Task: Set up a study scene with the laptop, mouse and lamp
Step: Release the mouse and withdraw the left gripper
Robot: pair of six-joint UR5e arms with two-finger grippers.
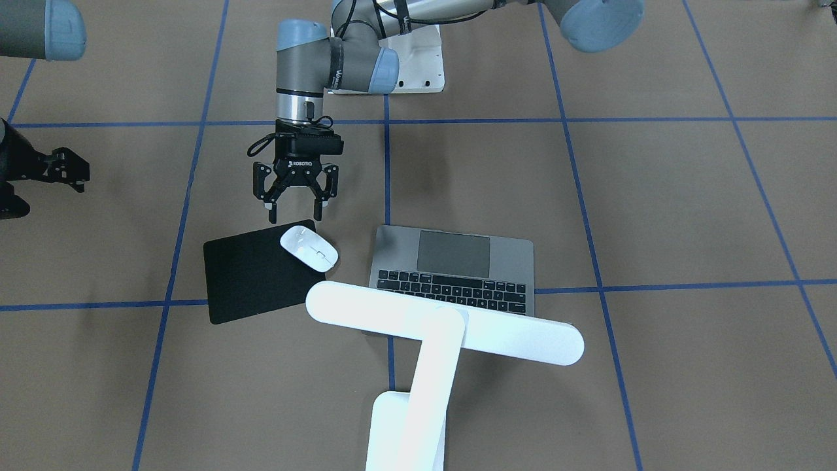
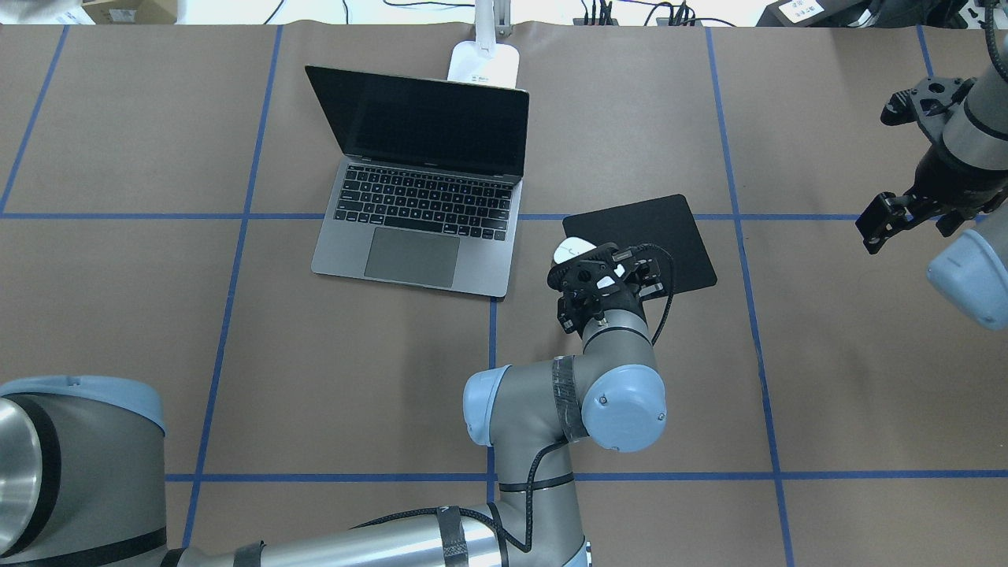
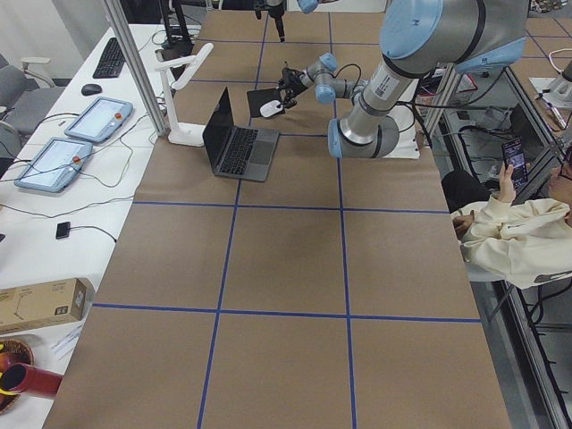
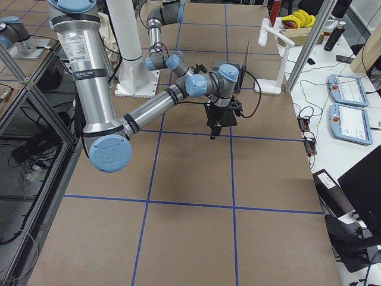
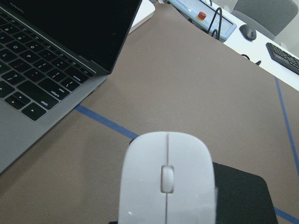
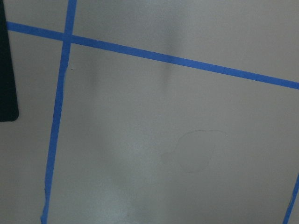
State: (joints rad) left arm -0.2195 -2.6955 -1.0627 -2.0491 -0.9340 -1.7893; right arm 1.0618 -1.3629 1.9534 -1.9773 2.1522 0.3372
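just below your left pincer [image 1: 295, 214], which hangs wide open and empty, the mouse [image 1: 308, 248] lies on the black pad [image 1: 248, 278]. the open laptop [image 1: 458, 268] sits to that pincer's left. the right pincer [image 1: 64, 171] is wide open too.

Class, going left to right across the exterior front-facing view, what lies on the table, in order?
mouse pad → mouse → laptop. The lamp overlaps the mouse pad and the laptop, so it is left out.

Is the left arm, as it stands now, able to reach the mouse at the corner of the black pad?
Probably yes. The left pincer hangs open just beside the mouse, with nothing between them; the lamp and laptop stand aside.
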